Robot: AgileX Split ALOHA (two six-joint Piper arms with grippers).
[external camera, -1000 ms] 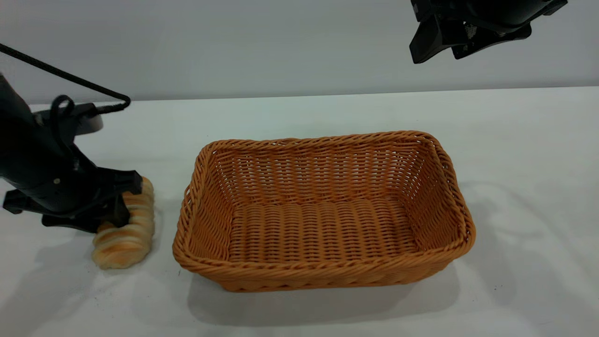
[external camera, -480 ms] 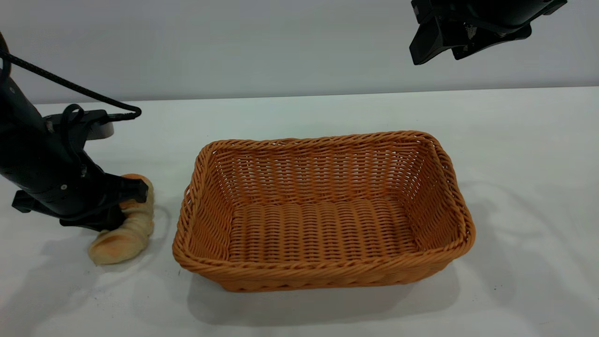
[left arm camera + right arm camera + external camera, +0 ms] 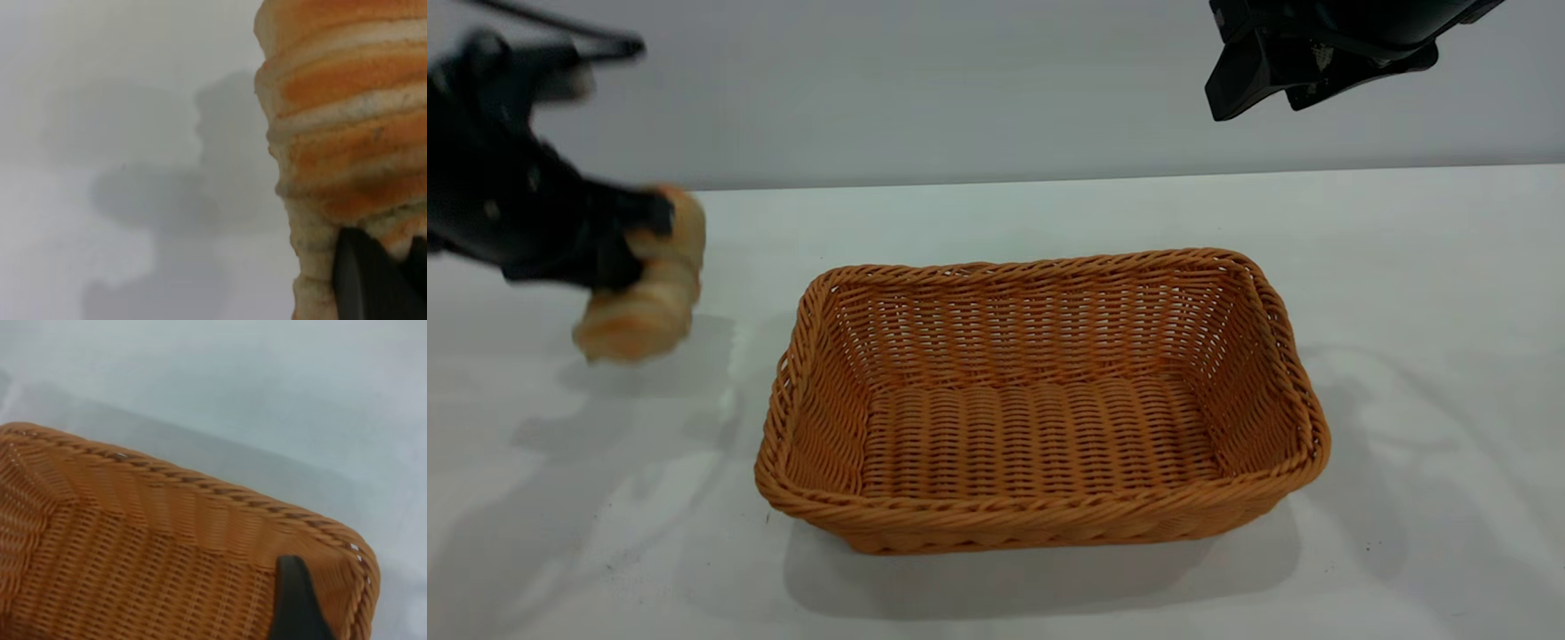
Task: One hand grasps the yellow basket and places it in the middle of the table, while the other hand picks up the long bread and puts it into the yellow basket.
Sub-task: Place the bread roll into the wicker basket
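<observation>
Meanwhile, the left gripper [image 3: 636,244] is clenching the long bread [image 3: 645,289] around its upper part and holding it in the air, clear of the tabletop [image 3: 1423,267], to the left of the yellow basket [image 3: 1040,400]. The loaf is hanging tilted, its lower end pointing down and toward the camera, and is casting a shadow on the white surface below. Seen from the left wrist, a dark fingertip [image 3: 363,280] is pressing against the ridged orange-and-cream crust of the bread [image 3: 347,147]. The basket is sitting upright near the middle of the tabletop with nothing inside it. The right gripper [image 3: 1285,76] is hovering high above the basket's far right corner, its fingers spread apart and touching nothing; the right wrist camera is looking down at the basket's braided rim [image 3: 200,483].
</observation>
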